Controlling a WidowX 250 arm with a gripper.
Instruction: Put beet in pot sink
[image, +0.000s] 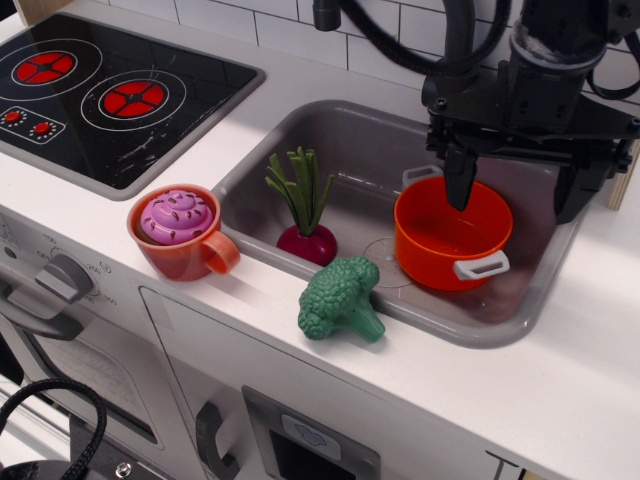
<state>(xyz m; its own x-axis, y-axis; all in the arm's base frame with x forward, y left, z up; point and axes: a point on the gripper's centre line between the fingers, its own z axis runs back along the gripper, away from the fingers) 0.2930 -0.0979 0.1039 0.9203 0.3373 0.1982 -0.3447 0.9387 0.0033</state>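
Observation:
The beet stands upright in the sink, against its front left wall, with its green stalks pointing up. The orange pot with grey handles sits empty in the right part of the sink. My gripper hangs above the pot's far rim, to the right of the beet and apart from it. Its black fingers are spread wide, one over the pot and the other past its right side. It holds nothing.
A green broccoli lies on the sink's front rim next to the beet. An orange mug with a purple swirl stands on the counter left of the sink. A black stove top is at the far left.

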